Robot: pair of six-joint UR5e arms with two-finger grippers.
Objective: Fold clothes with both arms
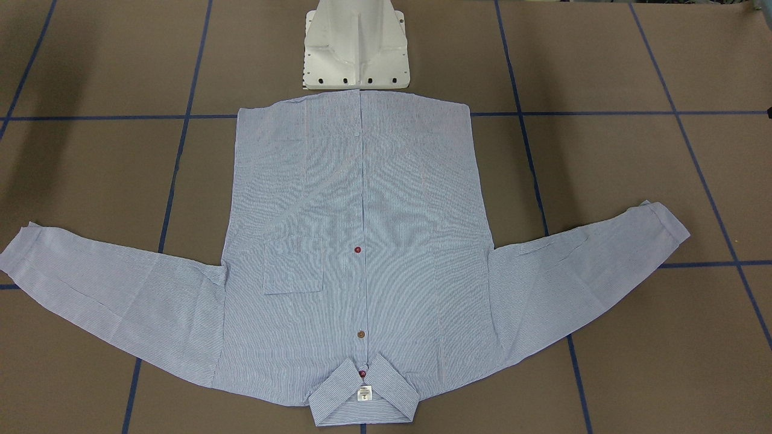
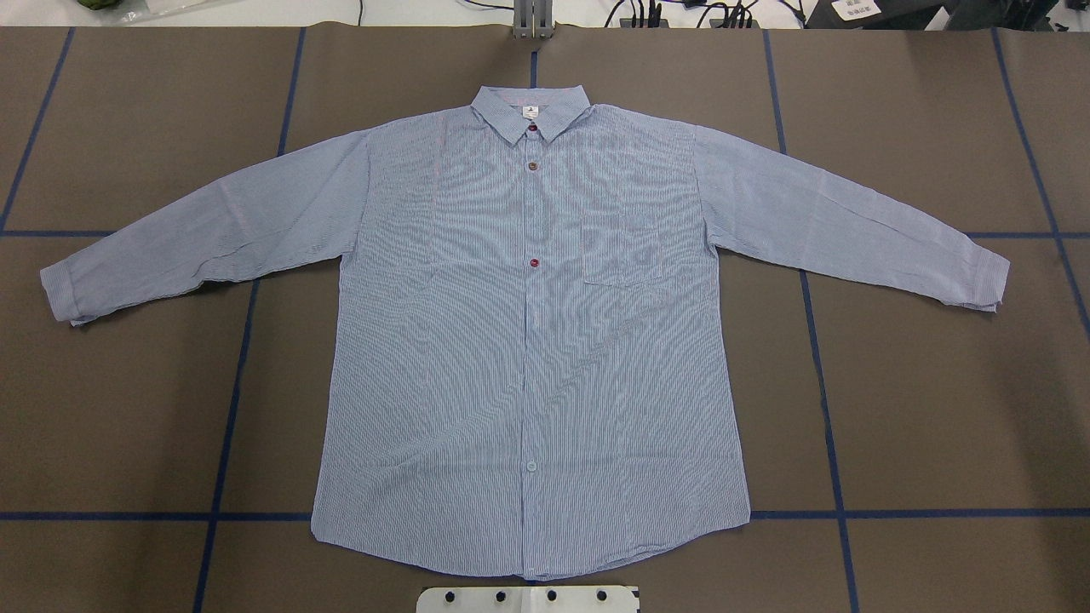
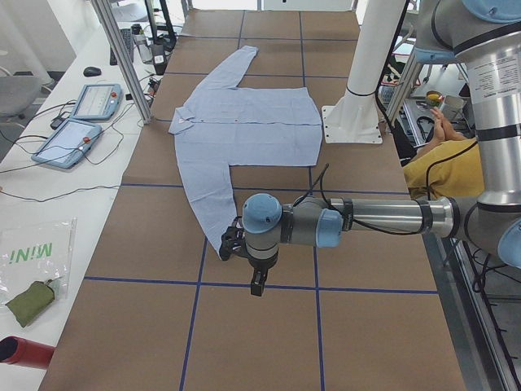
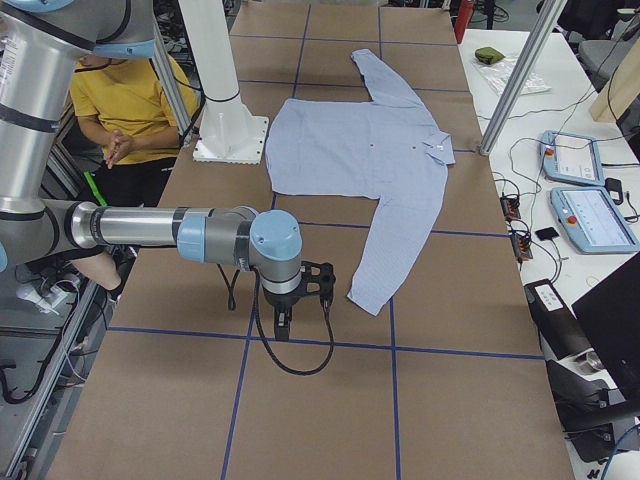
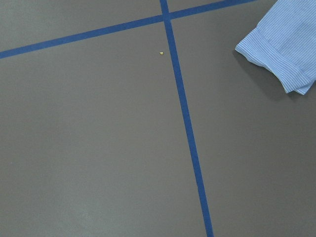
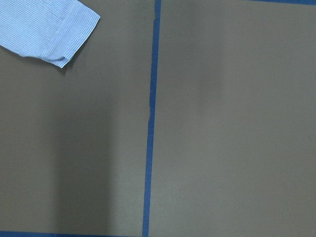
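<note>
Brown table (image 2: 937, 409) carries the shirt (image 2: 528, 340), spread flat, front upward.

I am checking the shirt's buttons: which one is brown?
The second button down from the collar is brown; those above and below it are red, the lowest pale.
</note>
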